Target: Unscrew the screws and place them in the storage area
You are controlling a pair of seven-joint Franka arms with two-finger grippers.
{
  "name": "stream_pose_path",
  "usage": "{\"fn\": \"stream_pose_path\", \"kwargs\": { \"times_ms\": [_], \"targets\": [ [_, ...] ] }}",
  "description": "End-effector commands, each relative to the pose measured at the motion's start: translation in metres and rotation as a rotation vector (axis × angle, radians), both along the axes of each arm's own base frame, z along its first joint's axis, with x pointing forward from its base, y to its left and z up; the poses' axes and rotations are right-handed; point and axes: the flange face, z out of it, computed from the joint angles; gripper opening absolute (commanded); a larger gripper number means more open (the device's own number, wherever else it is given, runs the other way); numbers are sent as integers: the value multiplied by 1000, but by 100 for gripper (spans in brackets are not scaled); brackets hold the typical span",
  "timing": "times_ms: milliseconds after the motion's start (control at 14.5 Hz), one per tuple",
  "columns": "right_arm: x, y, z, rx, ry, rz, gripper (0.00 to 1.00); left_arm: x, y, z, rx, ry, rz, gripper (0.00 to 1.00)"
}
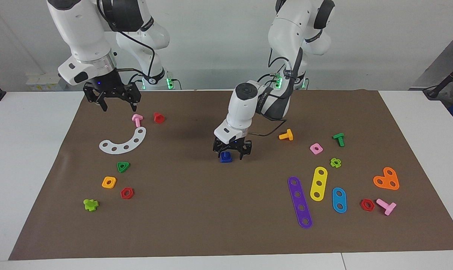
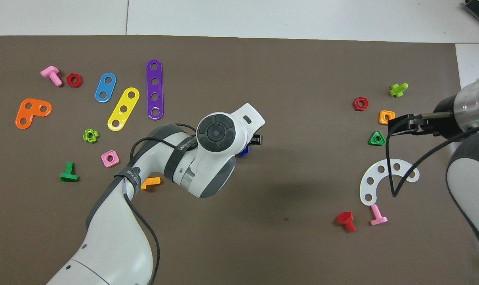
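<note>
One blue screw (image 1: 226,157), mat (image 1: 196,210) centre, is clenched by left gripper (image 1: 232,152); right gripper (image 1: 114,100), fingers spread, is held over green triangle nut, 9 o'clock.

Facing view high across the table, overhead view steeply down from robots' end, both sharing the brown mat (image 1: 196,210).
</note>
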Motion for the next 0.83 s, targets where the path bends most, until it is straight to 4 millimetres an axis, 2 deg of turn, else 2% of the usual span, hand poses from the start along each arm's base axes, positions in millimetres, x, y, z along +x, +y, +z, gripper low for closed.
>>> {"fn": "stream_pose_path", "kwargs": {
  "times_ms": [0,276,414,483,690,759],
  "targets": [
    [-8,-1,2,3,6,48,100,-6,-8,-4,21,-8,-33,85],
    [-8,0,1,10,8,58,100,-18,-7,-18,63,2,-90,79],
    [-8,0,1,10,8,52,100,-21,-6,-21,70,7,-106,70],
    [-8,1,1,10,7,55,100,-21,-5,-21,73,11,-106,62],
    [-7,1,1,11,2,50,100,-19,-4,-17,82,23,-107,9],
    [-7,0,2,12,-2,49,100,-16,-4,-14,86,28,-104,0]
  ]
}}
